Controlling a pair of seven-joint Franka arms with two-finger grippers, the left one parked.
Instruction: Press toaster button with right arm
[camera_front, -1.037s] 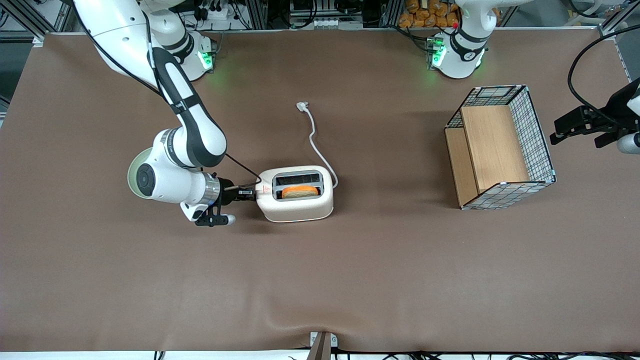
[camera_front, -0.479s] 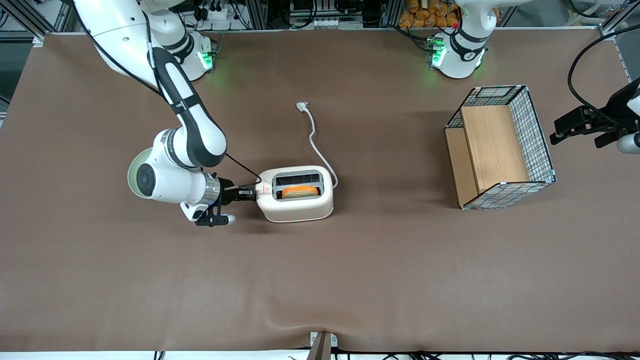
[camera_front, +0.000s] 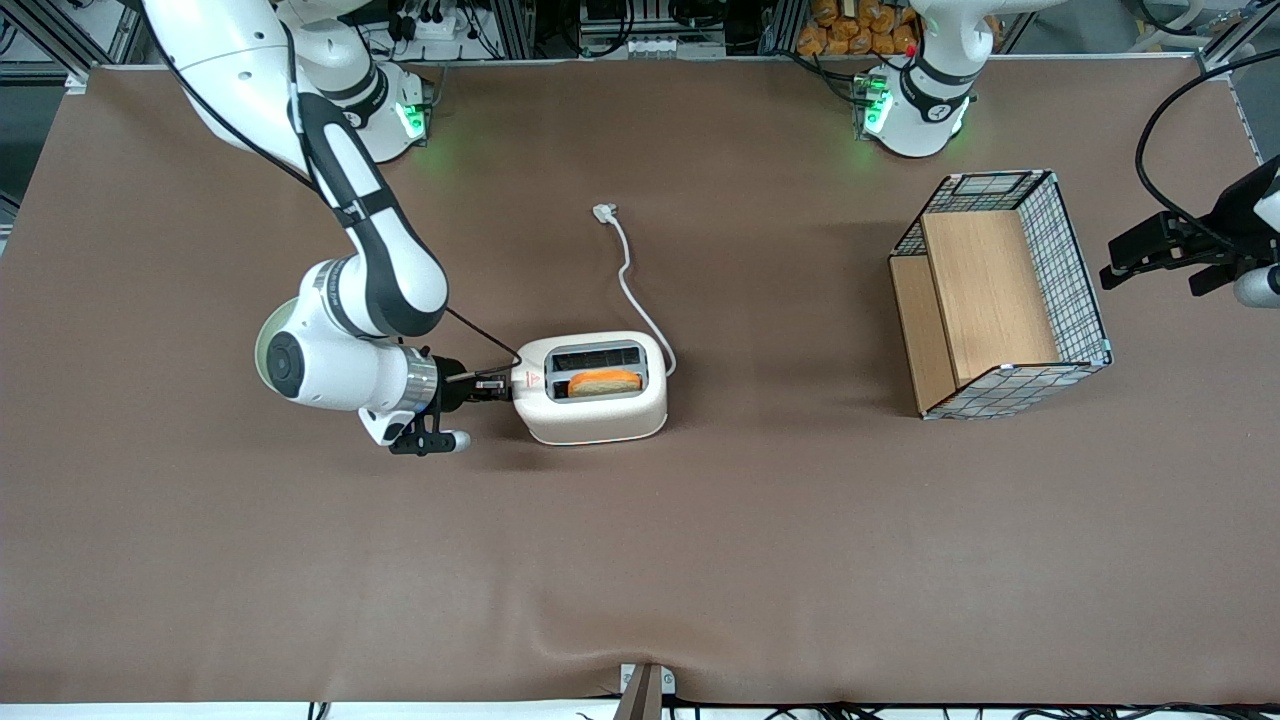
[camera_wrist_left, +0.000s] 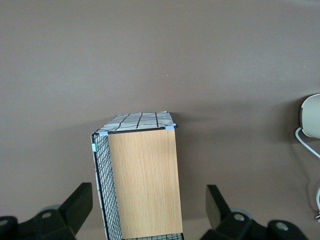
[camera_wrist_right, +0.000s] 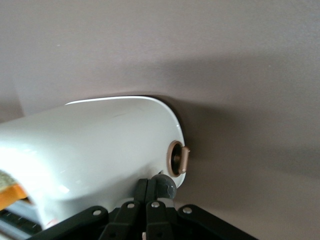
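Note:
The cream-white toaster (camera_front: 600, 415) stands mid-table with a slice of toast (camera_front: 604, 382) in the slot nearer the front camera. My right arm's gripper (camera_front: 500, 385) points steeply down, its tips against the toaster's short end. In the right wrist view the fingers (camera_wrist_right: 142, 192) are shut together with nothing between them, touching the toaster (camera_wrist_right: 100, 145). The small grey round button (camera_wrist_right: 165, 186) sits right beside the fingertips, touching them. A tan ring-shaped dial (camera_wrist_right: 177, 159) sits just past it on the same end.
The toaster's white cord (camera_front: 628, 270) trails away from the front camera to a loose plug (camera_front: 604, 211). A wire basket with wooden panels (camera_front: 1000, 295) stands toward the parked arm's end of the table, also in the left wrist view (camera_wrist_left: 142, 180).
The right arm's wrist and elbow have shifted slightly away from the toaster. The gripper tips stay at its short end. The toast now sits a little higher in its slot.

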